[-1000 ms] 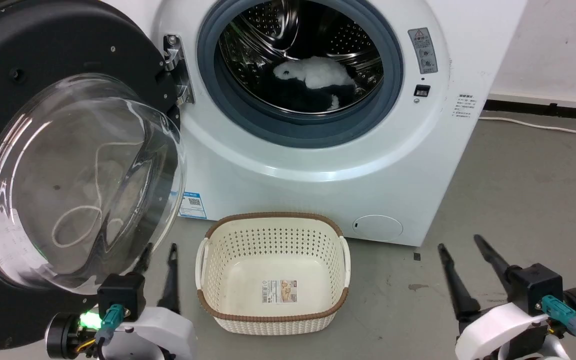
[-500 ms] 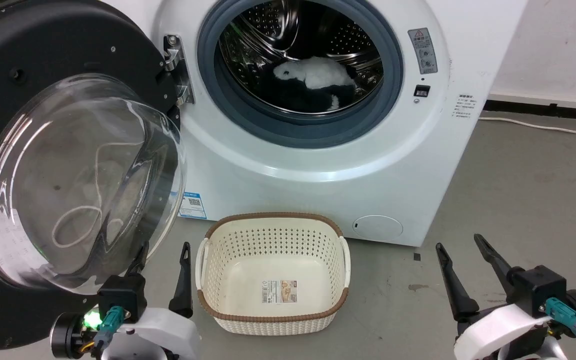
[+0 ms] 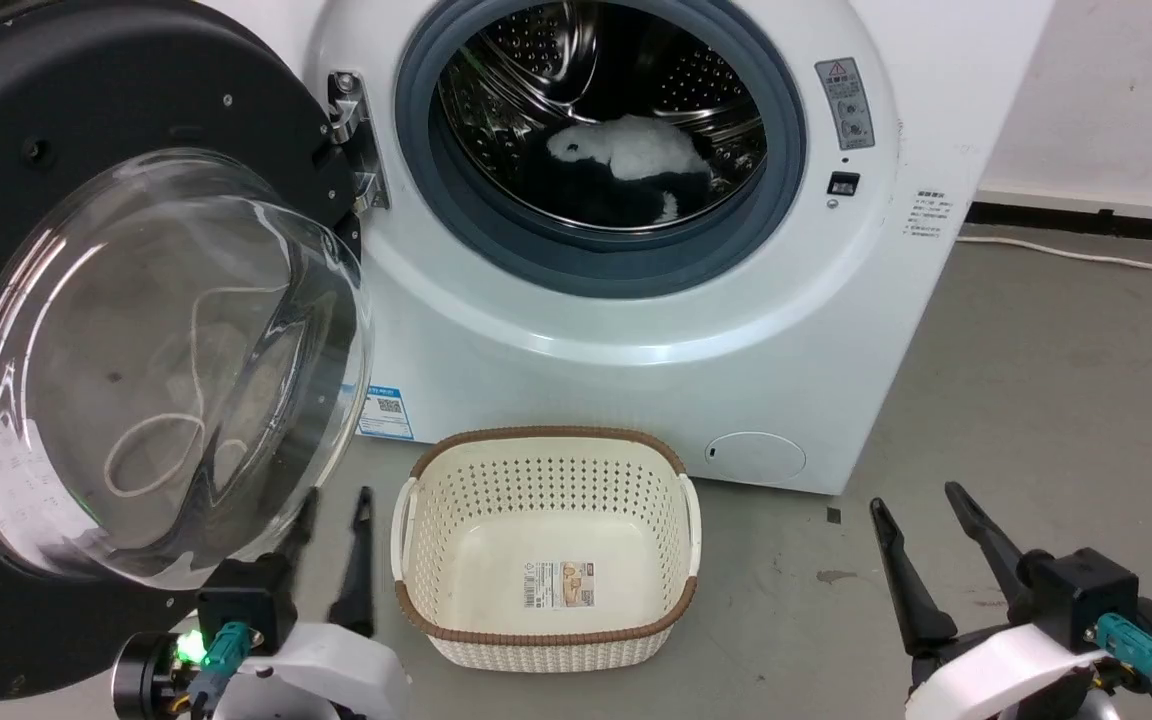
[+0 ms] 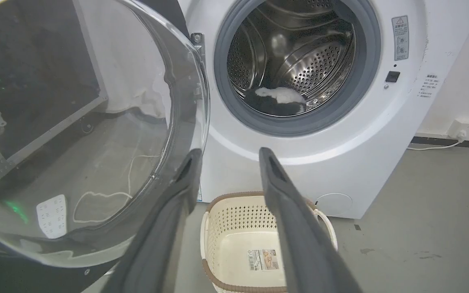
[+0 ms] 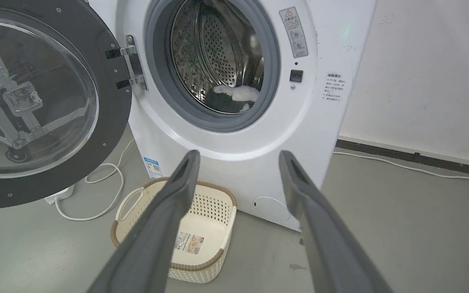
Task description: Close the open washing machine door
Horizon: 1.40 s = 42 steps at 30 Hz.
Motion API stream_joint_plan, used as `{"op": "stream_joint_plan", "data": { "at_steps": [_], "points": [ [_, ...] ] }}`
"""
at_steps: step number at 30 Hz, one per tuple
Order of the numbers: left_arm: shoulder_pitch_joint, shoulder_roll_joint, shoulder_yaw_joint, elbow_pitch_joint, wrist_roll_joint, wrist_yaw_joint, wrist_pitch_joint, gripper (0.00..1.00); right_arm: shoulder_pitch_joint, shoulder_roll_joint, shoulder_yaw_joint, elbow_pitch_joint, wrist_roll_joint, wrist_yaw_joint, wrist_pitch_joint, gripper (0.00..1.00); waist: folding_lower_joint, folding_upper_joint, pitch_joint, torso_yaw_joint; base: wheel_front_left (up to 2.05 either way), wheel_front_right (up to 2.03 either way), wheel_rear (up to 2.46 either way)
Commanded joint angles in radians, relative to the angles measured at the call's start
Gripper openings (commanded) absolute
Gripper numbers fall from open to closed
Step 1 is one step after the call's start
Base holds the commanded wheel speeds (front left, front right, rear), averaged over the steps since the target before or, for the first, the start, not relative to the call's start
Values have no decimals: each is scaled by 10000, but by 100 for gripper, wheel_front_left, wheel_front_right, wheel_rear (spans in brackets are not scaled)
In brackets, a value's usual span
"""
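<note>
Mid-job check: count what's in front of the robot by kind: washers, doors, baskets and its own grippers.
washing machine: 1
washing machine door: 1, open
basket: 1, empty
grippers: 2, left gripper and right gripper, both open
Total: 5

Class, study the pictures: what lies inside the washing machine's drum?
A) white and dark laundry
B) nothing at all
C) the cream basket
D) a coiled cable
A: white and dark laundry rests low in the steel drum of the washing machine, while the basket stands on the floor in front.
</note>
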Motion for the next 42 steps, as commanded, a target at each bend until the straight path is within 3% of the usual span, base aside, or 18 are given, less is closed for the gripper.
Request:
{"op": "stream_joint_plan", "data": {
  "at_steps": [1, 10, 16, 22, 30, 36, 42],
  "points": [
    [153, 29, -52, 10, -110, 13, -111, 0, 213, -1, 35, 43, 156, 2, -121, 100, 0, 0, -4, 7, 0, 0, 0],
    [139, 29, 16, -376, -505, -30, -392, 0, 347, -1, 59, 120, 438, 3, -315, 100, 0, 0, -24, 111, 0, 0, 0],
    [-122, 1, 774, -1765, -1055, 27, -528, 0, 418, -1, 24, 188, 624, 3, -443, 100, 0, 0, -29, 278, 0, 0, 0],
    [-626, -1, 2072, -3006, -1847, 381, -659, 0, 486, -1, -13, 289, 808, 3, -571, 100, 0, 0, -28, 568, 0, 0, 0],
    [-1091, 46, 4685, -3209, -2513, 217, -832, 0, 560, -1, -102, 422, 1067, 4, -743, 100, 0, 0, -4, 1069, 0, 0, 0],
    [-973, 1067, 5833, -1764, -2957, 230, -436, 0, 521, -1, -243, 474, 1200, 4, -871, 100, 0, 0, 225, 1475, 0, 0, 0],
    [-1153, 2508, 5966, 88, -2845, 219, 87, 0, 288, -1, -326, 570, 1261, 5, -999, 100, 0, 0, 604, 1701, 0, 0, 0]
  ]
}}
